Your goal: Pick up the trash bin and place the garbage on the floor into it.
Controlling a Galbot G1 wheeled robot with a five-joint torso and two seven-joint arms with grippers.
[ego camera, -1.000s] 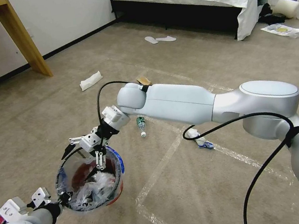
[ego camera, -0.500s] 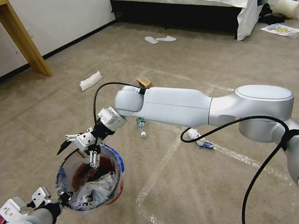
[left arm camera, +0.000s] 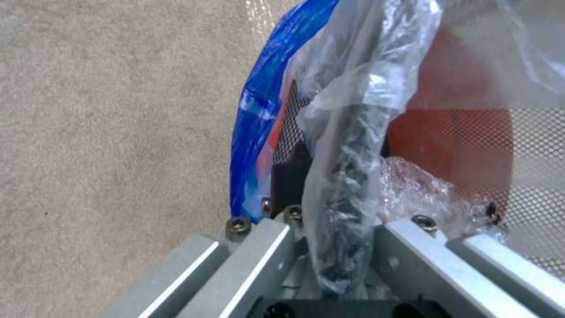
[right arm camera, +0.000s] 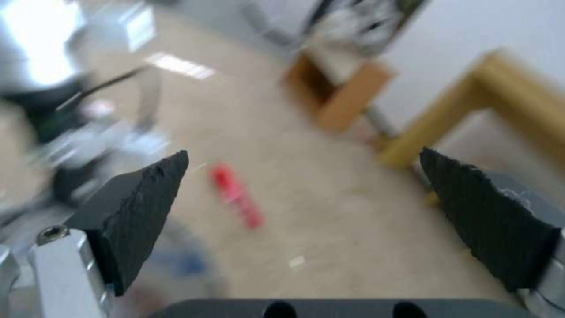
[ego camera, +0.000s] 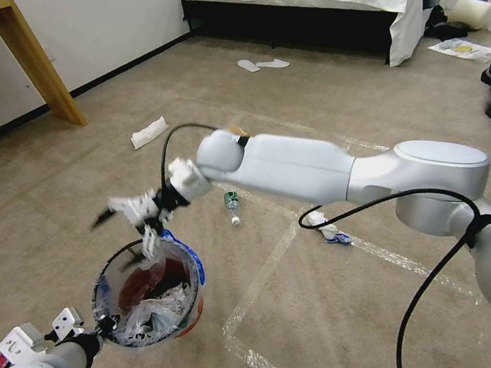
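Carpeted floor point(ego camera: 339, 317), left gripper point(left arm camera: 338, 247) clamping trash bin point(ego camera: 187, 322) rim, right gripper point(right arm camera: 303, 212) spread wide above.

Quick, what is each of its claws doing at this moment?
Left gripper: shut on the rim of the small round red-orange trash bin.
Right gripper: open, empty, above the bin.
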